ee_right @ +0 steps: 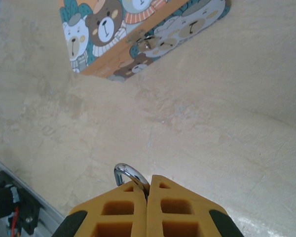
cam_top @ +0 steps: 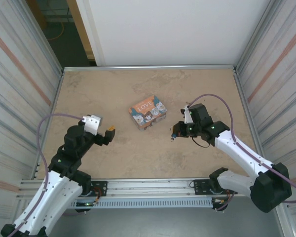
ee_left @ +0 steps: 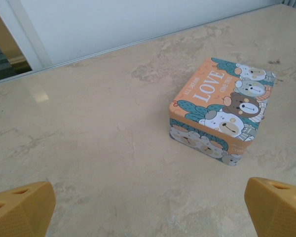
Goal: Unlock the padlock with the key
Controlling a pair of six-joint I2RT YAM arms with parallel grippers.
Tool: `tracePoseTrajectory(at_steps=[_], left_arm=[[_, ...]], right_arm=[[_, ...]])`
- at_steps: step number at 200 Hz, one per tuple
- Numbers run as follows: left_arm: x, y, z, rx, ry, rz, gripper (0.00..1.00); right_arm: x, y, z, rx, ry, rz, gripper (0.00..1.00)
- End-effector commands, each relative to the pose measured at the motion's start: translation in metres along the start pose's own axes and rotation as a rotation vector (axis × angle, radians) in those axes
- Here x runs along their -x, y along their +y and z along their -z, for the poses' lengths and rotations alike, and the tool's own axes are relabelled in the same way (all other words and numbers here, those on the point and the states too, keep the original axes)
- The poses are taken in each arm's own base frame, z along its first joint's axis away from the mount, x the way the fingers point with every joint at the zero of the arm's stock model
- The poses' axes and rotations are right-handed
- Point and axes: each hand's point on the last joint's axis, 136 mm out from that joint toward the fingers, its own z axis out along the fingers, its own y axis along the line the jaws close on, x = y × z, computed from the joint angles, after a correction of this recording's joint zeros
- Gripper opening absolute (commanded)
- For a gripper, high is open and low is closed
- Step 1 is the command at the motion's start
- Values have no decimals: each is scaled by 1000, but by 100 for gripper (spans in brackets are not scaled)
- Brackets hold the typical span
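- Right of the tin box (cam_top: 148,113), near it but not touching, my right end effector (ee_right: 148,186) is above the bench (cam_top: 113,89), closed tight, its orange fingers (ee_right: 118,217) pressed together.
- Pinched between those fingers is the padlock (ee_right: 132,172); its silvery loop curls out past the tips, and its body is hidden.
- Left of the tin box and farther off, my left end effector (cam_top: 110,131) is spread wide and holds nothing.
- On the tin box's side facing my right end effector sits a small metal clasp (ee_right: 147,42).
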Motion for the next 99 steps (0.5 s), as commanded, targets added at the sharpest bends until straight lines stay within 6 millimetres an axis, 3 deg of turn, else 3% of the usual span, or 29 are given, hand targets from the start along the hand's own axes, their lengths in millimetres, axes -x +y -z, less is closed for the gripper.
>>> tracePoseTrajectory(at_steps=[1,59,99], left_arm=[[6,2,-2,-10,-30,6,99],[2,7,-5,-6,-25,48,99],[1,7,-7,-12,-15,53,99]], right_arm=[[-9,7,4,13,58,10,0],[-19,8,3,1,135,-6,0],[-38,4,-10,-35,264,-59,0]])
